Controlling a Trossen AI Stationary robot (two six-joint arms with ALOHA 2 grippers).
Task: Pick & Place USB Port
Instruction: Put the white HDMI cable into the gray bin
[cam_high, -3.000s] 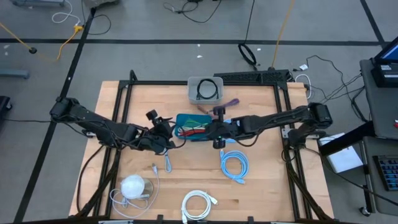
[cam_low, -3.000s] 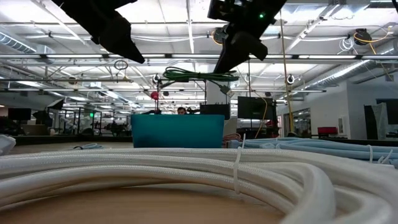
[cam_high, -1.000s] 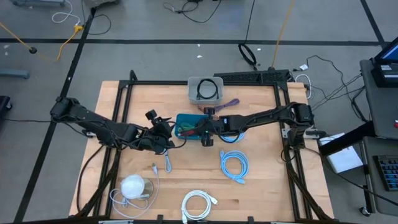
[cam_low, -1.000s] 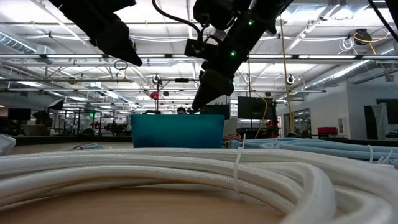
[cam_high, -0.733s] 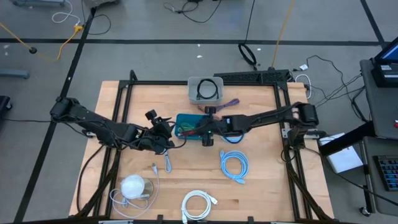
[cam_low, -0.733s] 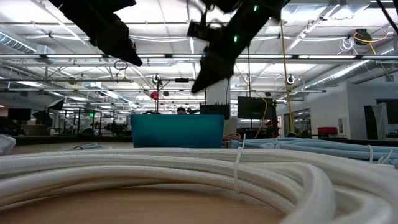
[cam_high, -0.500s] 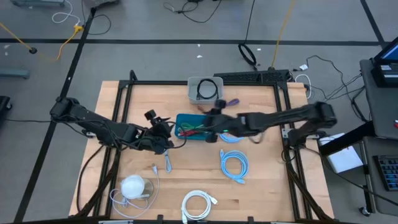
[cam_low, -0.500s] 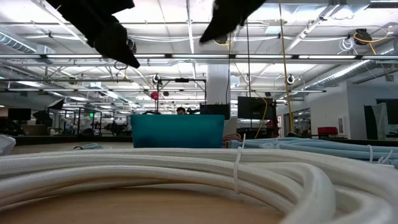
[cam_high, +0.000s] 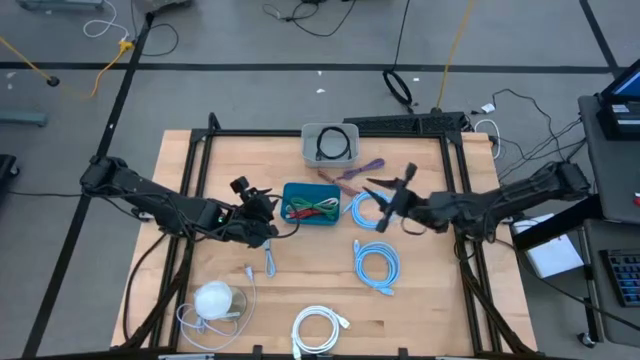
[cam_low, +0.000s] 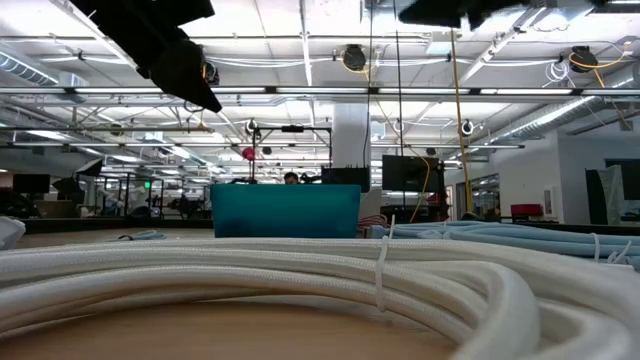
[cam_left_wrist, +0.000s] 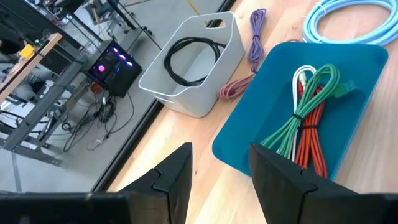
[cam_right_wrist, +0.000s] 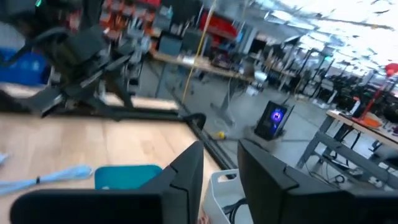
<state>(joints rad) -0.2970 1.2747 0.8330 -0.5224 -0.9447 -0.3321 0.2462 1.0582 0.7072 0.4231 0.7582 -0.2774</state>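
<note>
Bundled green and red cables (cam_high: 312, 208) lay in the rectangular blue bin (cam_high: 310, 219), frame centre, left of the spread, empty right gripper (cam_high: 385, 196); left gripper (cam_high: 262, 213) was spread.

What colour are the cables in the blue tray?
Green, red and white cables bundled together; the left wrist view shows them best.

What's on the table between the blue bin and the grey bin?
In the high view, a purple cable and a pinkish cable lie between the blue bin and the grey bin.
</note>
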